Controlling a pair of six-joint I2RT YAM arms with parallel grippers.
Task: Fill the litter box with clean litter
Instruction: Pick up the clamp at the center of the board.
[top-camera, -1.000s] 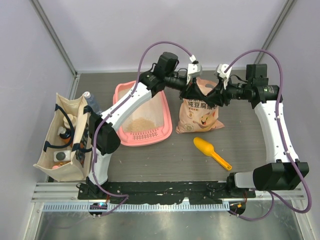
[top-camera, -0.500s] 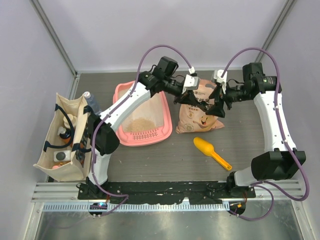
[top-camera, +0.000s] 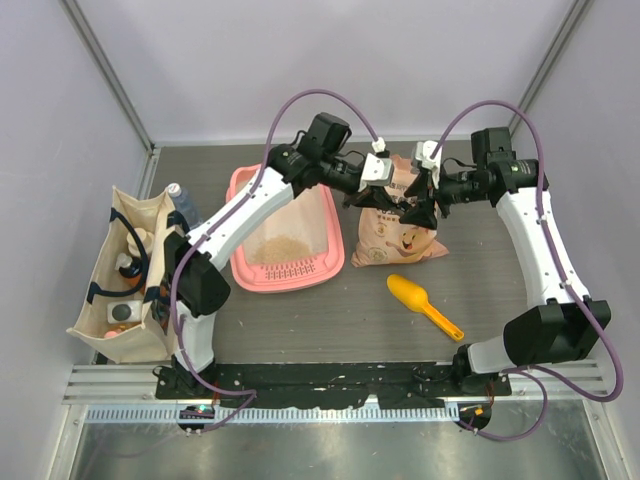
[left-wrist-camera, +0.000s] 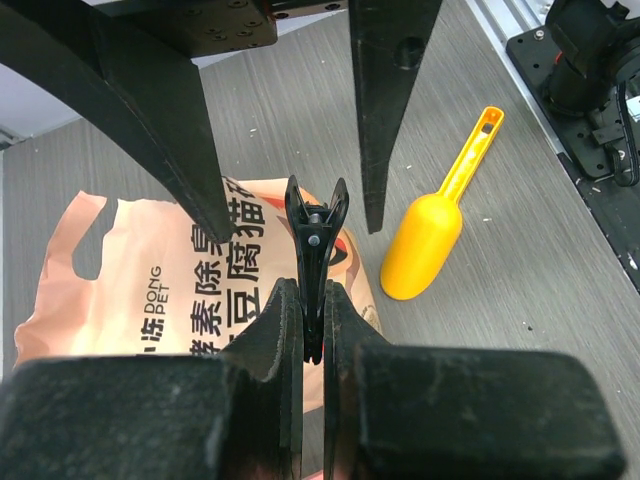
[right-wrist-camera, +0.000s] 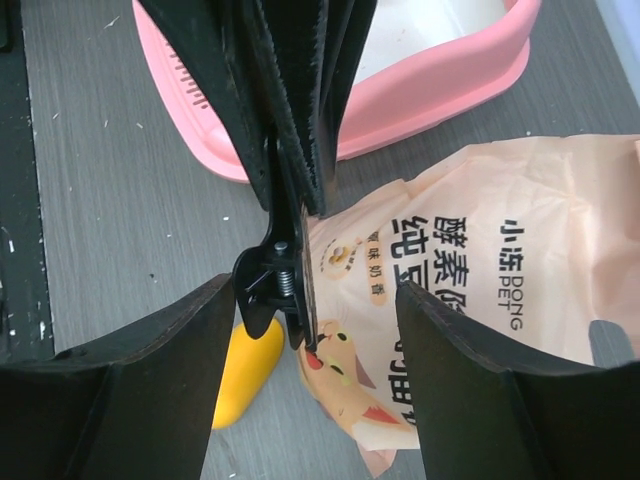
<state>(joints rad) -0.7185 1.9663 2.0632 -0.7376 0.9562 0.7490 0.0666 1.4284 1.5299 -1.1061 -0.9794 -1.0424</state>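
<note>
**Top view.** The box (top-camera: 285, 284) sits on the worktop (top-camera: 300, 330), on the left. Its long side runs from near to far. Some litter (top-camera: 278, 248) lies in its near half, and the far half looks bare. The bag (top-camera: 400, 240) lies just to the right of the box. The bag's top points to the far wall. Both hands meet over that top. The left hand (top-camera: 383, 200) reaches across the box to get there, and the right hand (top-camera: 418, 203) comes in from the other side. A yellow scoop (top-camera: 420, 298) lies nearer to us, apart from the bag.

**Left wrist view.** The left hand is pinched tight on a small black clip (left-wrist-camera: 314, 225). The bag lies right under it. I cannot tell if the clip is biting the bag or is off it. The right hand's two fingers (left-wrist-camera: 385, 110) stand wide, one on each side of the clip.

**Right wrist view.** The right hand is wide open and holds nothing. The clip hangs between its fingers, gripped by the left hand. The pink box is just past the bag.

I think the clip is being passed between the hands now. The litter must next go sideways to the left, into the box. The left arm is the one on the box's side.
</note>
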